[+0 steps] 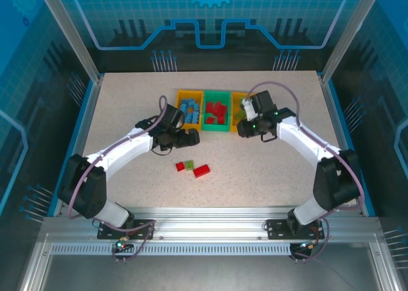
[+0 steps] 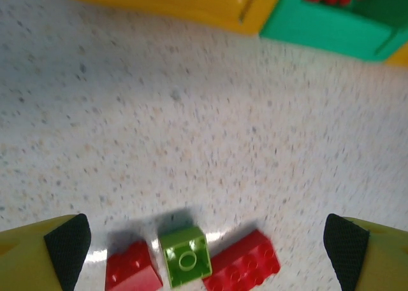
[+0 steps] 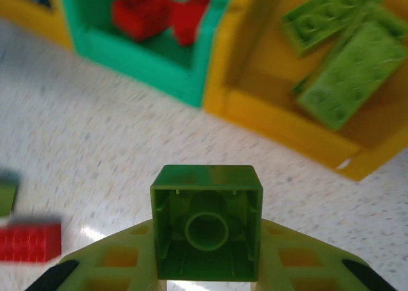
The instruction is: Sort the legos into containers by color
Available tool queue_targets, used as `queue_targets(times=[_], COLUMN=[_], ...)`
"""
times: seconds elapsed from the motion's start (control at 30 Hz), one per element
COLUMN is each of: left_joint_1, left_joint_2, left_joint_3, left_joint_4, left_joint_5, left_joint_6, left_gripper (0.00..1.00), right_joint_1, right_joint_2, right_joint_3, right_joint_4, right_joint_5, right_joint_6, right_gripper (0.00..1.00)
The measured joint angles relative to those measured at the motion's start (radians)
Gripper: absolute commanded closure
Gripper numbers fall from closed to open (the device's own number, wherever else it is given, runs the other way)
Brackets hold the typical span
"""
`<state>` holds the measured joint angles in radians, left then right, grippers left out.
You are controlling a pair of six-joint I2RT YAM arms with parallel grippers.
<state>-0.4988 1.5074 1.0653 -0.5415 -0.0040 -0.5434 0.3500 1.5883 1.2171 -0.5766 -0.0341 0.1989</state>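
My right tool (image 3: pixel 206 269) is closed on a small light-green square plastic brick (image 3: pixel 206 198), hollow underside facing the wrist camera, over the speckled table (image 3: pixel 95 144) just short of the right orange-yellow plastic bin (image 3: pixel 287 122), which holds flat green bricks (image 3: pixel 347 74). The adjoining green plastic bin (image 3: pixel 137 58) holds red bricks (image 3: pixel 143 14). My left tool (image 2: pixel 207 243) is fully open above two loose red bricks (image 2: pixel 242 262) and one loose green brick (image 2: pixel 185 258) on the table.

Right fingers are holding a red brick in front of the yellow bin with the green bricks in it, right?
No: the brick in the right fingers is light green, not red, as the right wrist view shows. It is held in front of the yellow bin with the green bricks in it.
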Motion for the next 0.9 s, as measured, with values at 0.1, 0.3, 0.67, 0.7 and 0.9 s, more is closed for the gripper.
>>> queue_targets(times=[0.1,0.3,0.67,0.7,0.9], left_joint_1=[-0.090,-0.201,-0.292,-0.301,-0.323], left_joint_2=[0.000,0.015,0.091,0.112,0.220], left_joint_3=[0.000,0.006,0.008,0.012,0.039], left_joint_4=[-0.026,-0.115,-0.158,-0.158,-0.160], left_joint_5=[-0.025,-0.045,-0.014,-0.010,0.000], left_joint_6=[0.029,-0.052,-0.375,-0.395,-0.485], left_gripper=[0.01,0.01,0.01,0.01,0.01], right_joint_1=[-0.037,-0.059,-0.069,-0.069,-0.069], right_joint_2=[0.104,0.324,0.453,0.453,0.450], right_joint_3=[0.108,0.339,0.505,0.507,0.511], right_joint_4=[-0.029,-0.123,-0.240,-0.243,-0.246], right_joint_5=[0.002,0.022,0.057,0.057,0.051], right_joint_6=[0.040,0.090,0.137,0.138,0.142], right_gripper=[0.73,0.67,0.30,0.27,0.20])
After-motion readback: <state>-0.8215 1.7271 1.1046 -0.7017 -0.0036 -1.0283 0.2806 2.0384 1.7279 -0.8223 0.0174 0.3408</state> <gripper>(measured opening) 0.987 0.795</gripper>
